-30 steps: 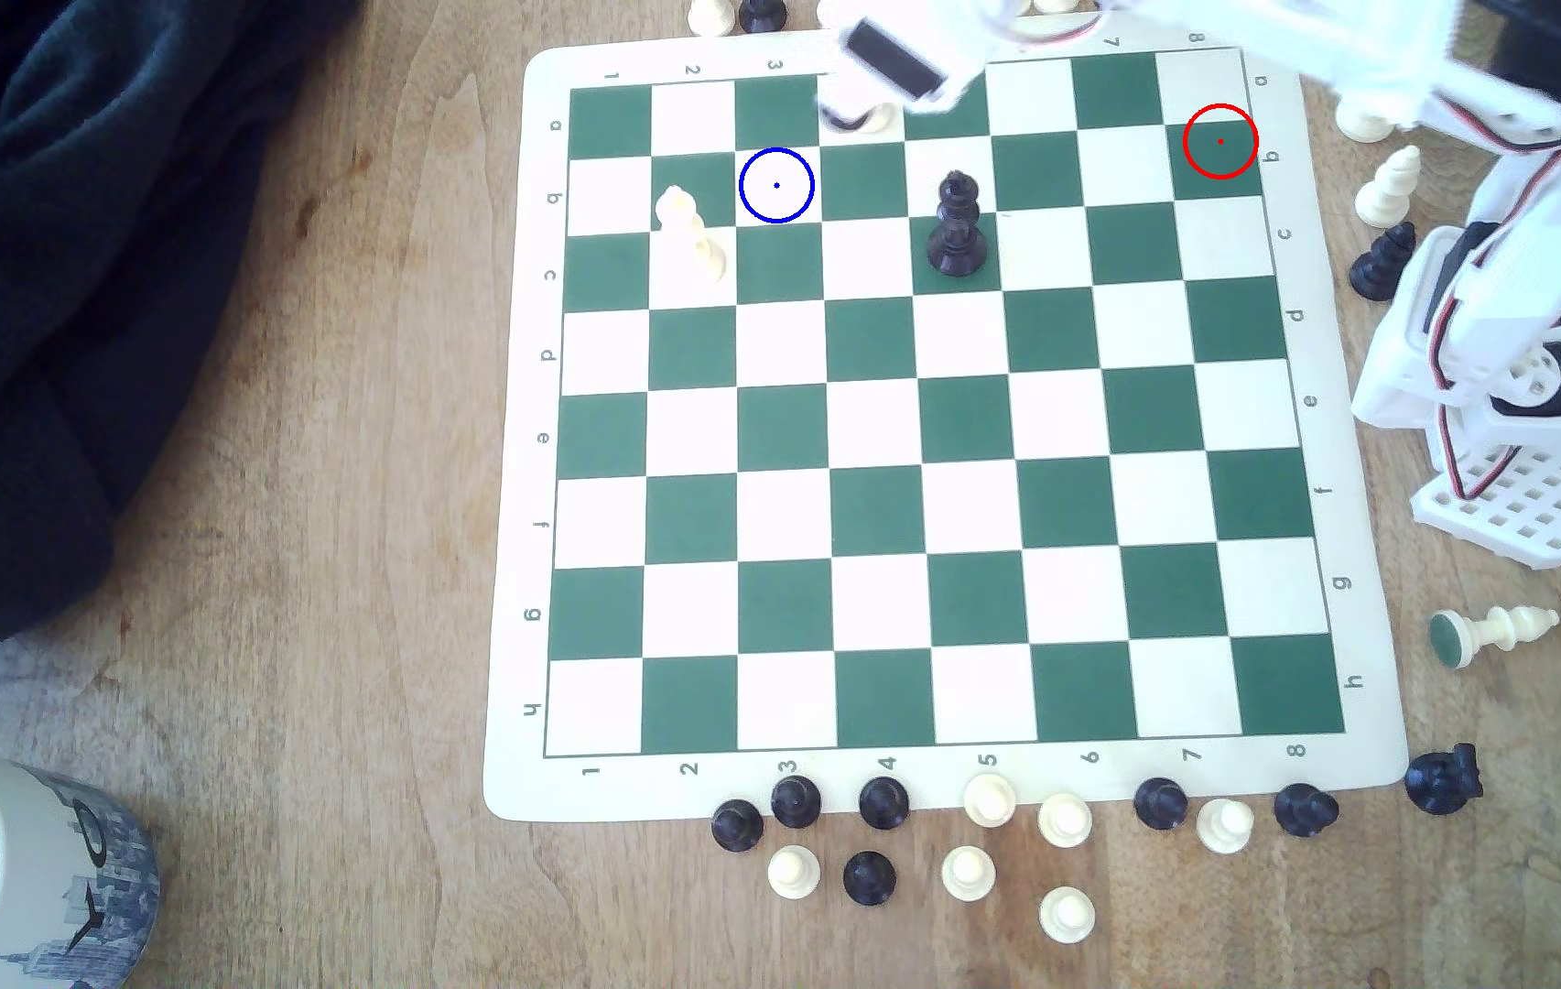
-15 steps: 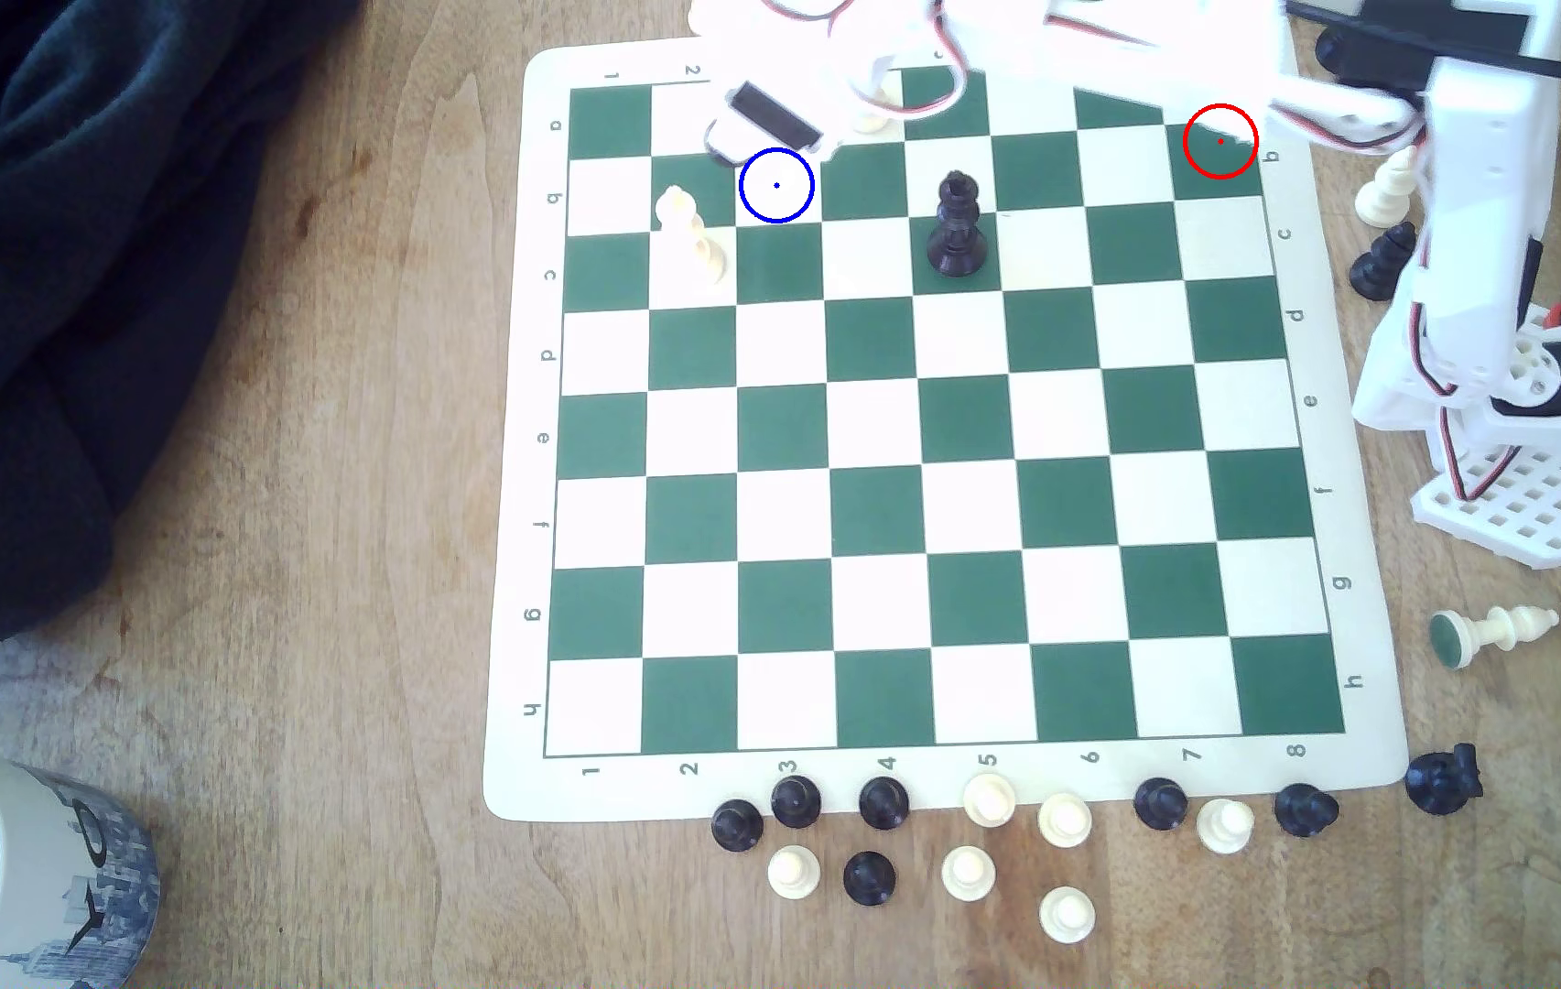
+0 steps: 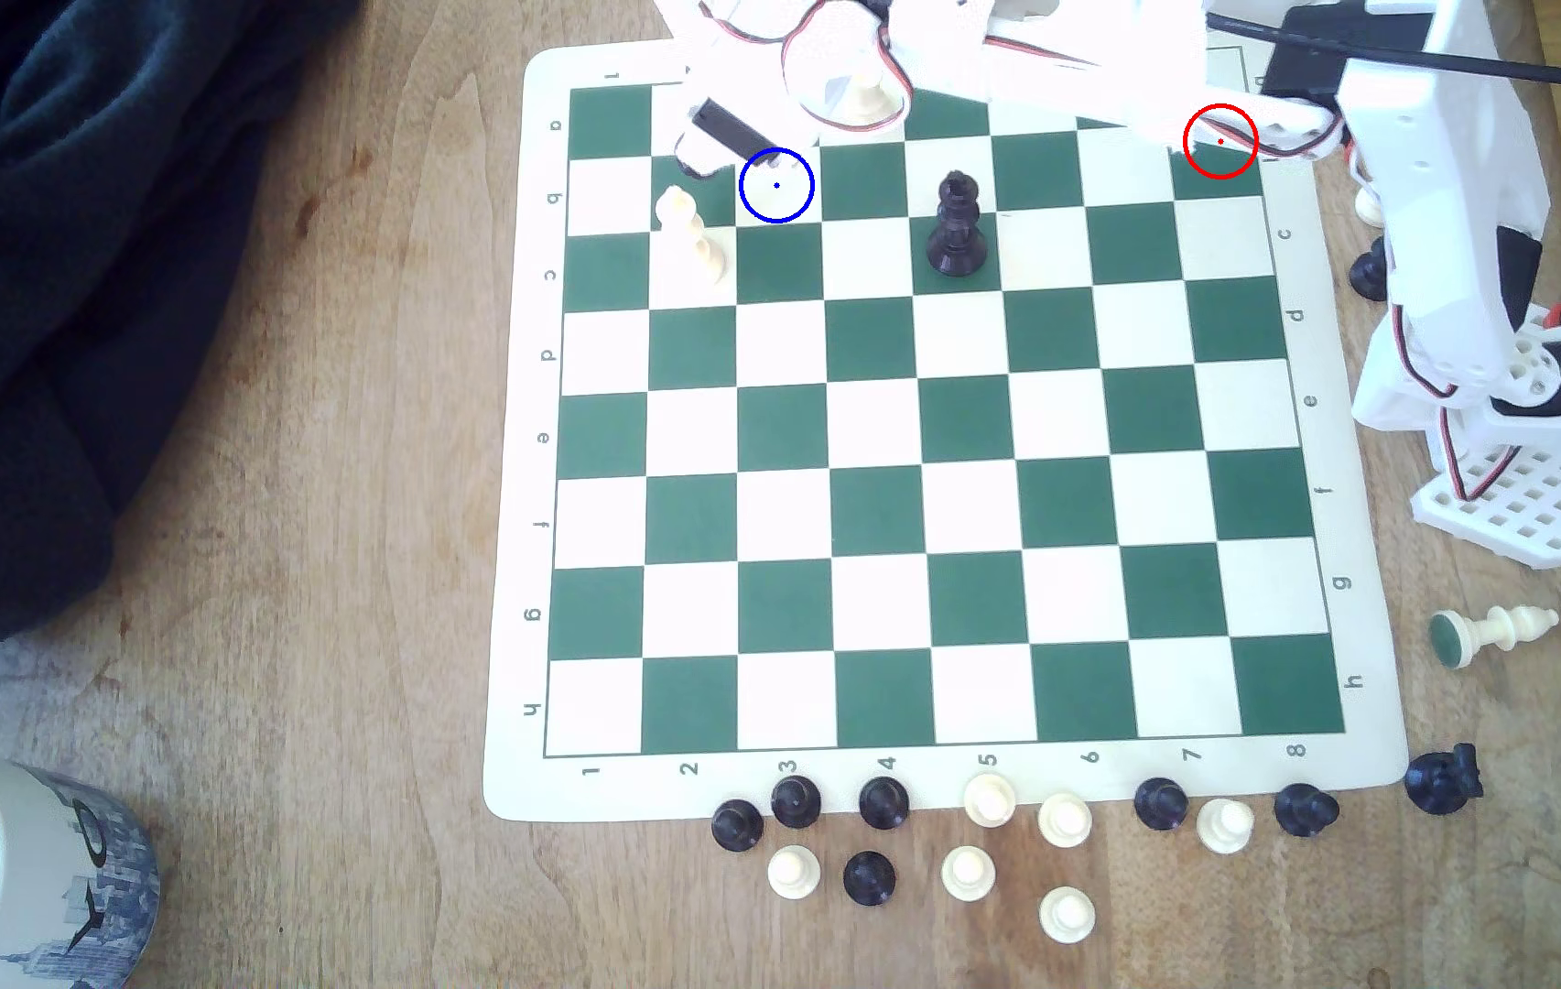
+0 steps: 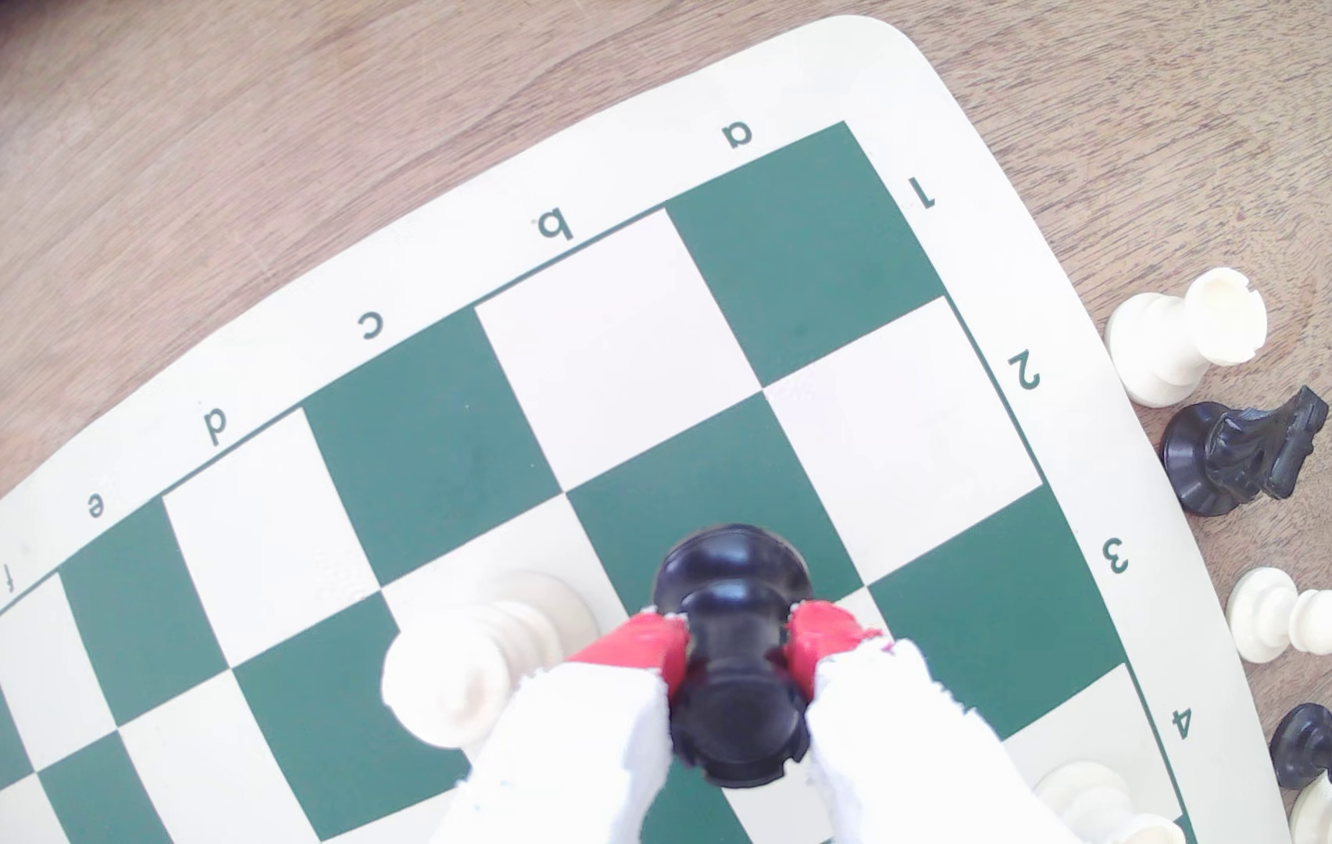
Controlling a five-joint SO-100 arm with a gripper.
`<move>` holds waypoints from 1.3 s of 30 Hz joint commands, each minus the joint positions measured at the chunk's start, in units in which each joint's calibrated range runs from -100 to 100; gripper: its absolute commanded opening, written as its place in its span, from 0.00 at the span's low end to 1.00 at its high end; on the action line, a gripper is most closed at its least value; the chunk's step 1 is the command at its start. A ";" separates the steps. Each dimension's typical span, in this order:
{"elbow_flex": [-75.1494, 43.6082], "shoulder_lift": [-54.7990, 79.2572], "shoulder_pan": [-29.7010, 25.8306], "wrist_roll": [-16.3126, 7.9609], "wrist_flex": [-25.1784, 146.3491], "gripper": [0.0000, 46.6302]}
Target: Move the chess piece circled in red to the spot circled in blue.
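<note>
In the wrist view my gripper (image 4: 735,641) is shut on the chess piece (image 4: 731,649), a short black rook. The red fingertips (image 4: 646,649) press on its narrow waist from both sides. Its round base hangs over a green square, close beside a white piece (image 4: 476,665) standing on the board. In the exterior view my gripper (image 3: 710,157) is at the upper-left rim of the spot (image 3: 776,185), a blue-ringed white square. The arm's white body hides the rook there. The red-ringed green square (image 3: 1220,141) holds no piece, and the arm crosses its edge.
A black king (image 3: 955,223) and a white piece (image 3: 689,233) stand on the green-and-white board (image 3: 947,609). Another white piece (image 3: 867,95) sits under the arm. Loose pawns (image 3: 881,804) line the board's near edge. A mug (image 3: 15,856), dark cloth (image 3: 72,285) and the arm base (image 3: 1518,428) surround it.
The arm has swung toward the exterior view's left along the board's far rows, carrying the gripper from around column four to the edge of the blue ring.
</note>
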 commanded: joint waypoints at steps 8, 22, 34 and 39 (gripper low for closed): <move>-9.16 1.96 0.46 0.29 -1.19 0.00; -9.98 5.36 0.78 0.44 -2.17 0.00; -9.62 6.12 0.85 0.54 -2.58 0.01; -9.43 6.63 0.93 0.54 -2.74 0.01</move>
